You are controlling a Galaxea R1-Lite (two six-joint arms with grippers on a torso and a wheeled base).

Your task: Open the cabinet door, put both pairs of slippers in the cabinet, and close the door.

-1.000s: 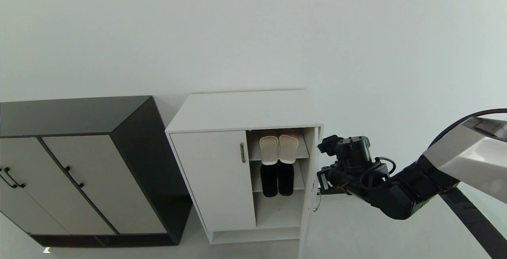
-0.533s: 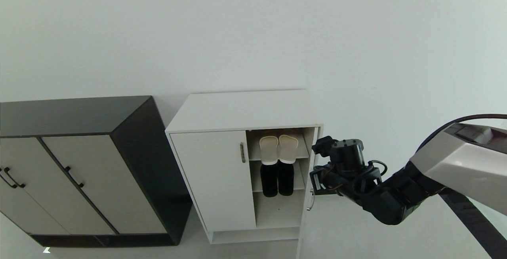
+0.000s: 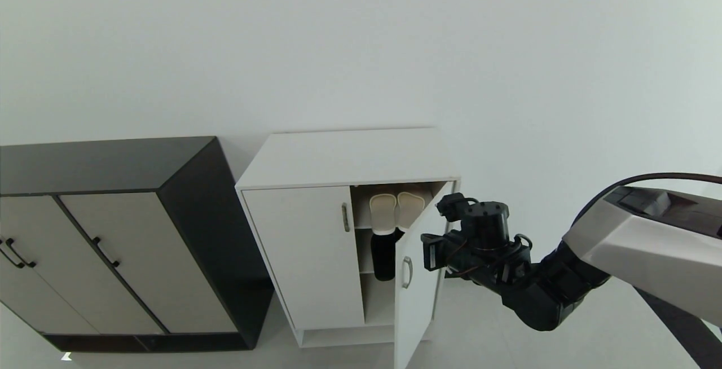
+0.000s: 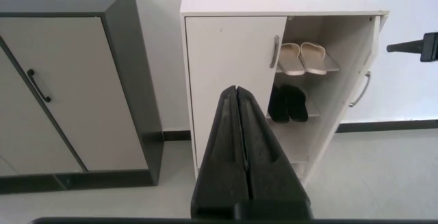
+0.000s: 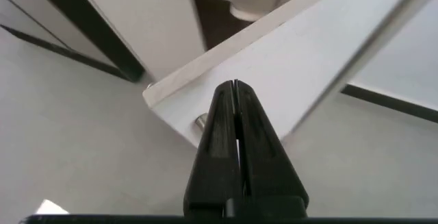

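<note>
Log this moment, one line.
door half shut | right tool shut, at door face | left tool shut, clear | white slippers, black slippers shelved

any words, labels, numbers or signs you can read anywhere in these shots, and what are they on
None can be read: no print shows on the white wooden cabinet, the black cabinet with grey doors, the cream pair of slippers or the black pair of slippers.

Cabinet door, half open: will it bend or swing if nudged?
The cabinet door looks like a flat, rigid panel, so it probably won't bend. Standing ajar, attached along one edge, it should swing easily under a light push from the shut right gripper.
</note>
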